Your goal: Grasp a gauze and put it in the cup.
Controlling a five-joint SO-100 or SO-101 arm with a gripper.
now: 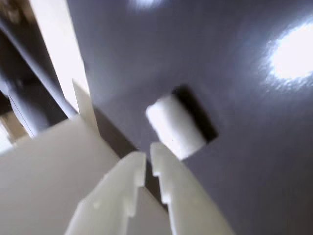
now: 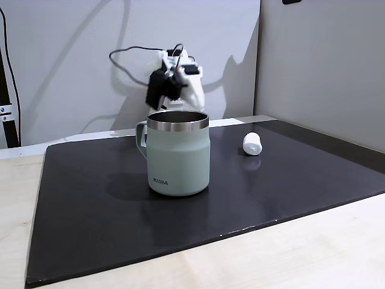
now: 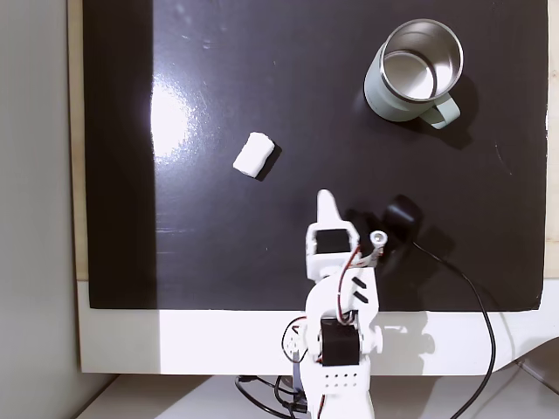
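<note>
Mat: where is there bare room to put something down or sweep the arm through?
In the top-down fixed view, the black mat is bare between the gauze and the cup, along the far edge above the gauze, and at the near right corner below the cup. It is tighter near the gripper and its cable.

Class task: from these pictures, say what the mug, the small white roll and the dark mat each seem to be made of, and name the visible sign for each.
The cup: probably steel with a matte sage-green coating; its rim and inside are bare and shiny. The gauze: soft white fabric by its look, matte with slightly uneven edges. The mat: a smooth, dark, semi-gloss sheet, perhaps plastic or rubber, since it mirrors a lamp glare.
</note>
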